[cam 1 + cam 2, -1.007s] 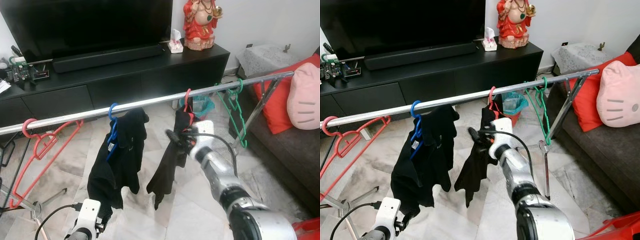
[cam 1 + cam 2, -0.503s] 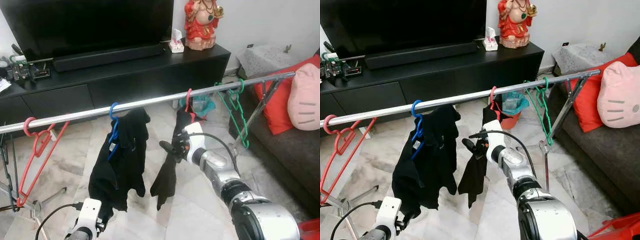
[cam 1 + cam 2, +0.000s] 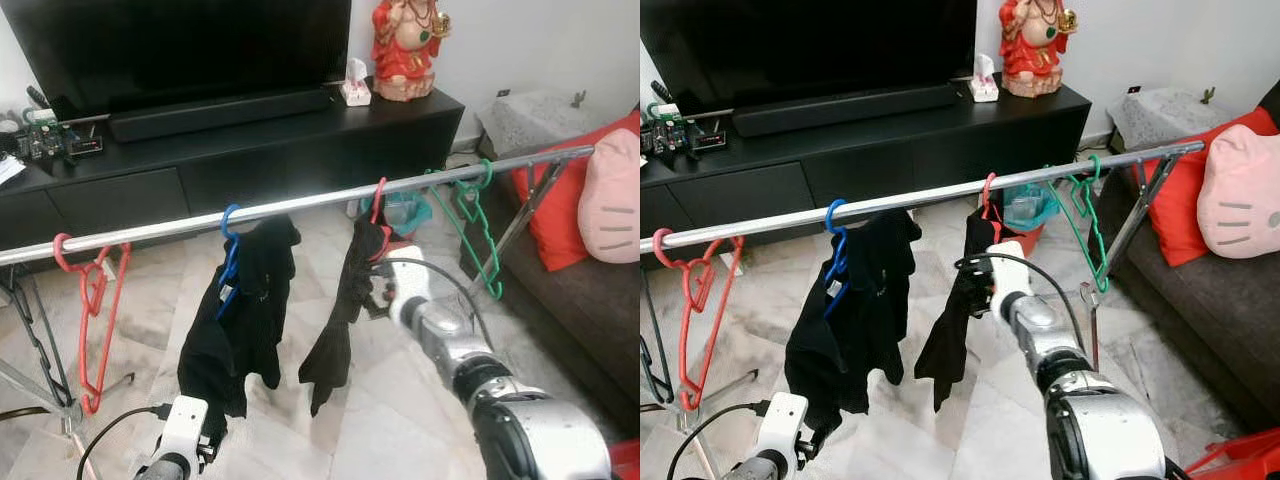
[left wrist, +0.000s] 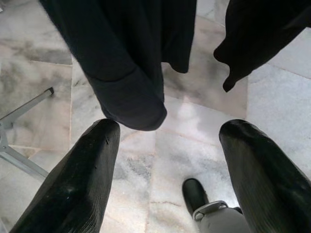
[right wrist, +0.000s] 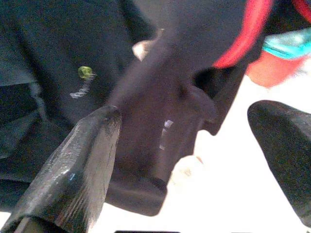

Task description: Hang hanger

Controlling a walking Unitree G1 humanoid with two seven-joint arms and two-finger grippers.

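Hanging from the rail [image 3: 300,205], the red hanger [image 3: 376,208] carries a limp black garment [image 3: 345,300]; right end effector [image 5: 194,160], fingers apart, sits beside the cloth. Light, prone to swing; best gripped near the stiff hook.

The right arm [image 3: 455,350] is built of rounded silver metal segments joined by darker rings, widening into a large brushed-silver shell nearest the camera. A white block sits at its wrist, and a thin black cable [image 3: 440,275] arcs over it. The left arm's wrist [image 3: 183,425] is a white casing with a black cable trailing off it. Each gripper has two long black fingers [image 4: 77,184] with finely ribbed, matte surfaces and rounded tips.
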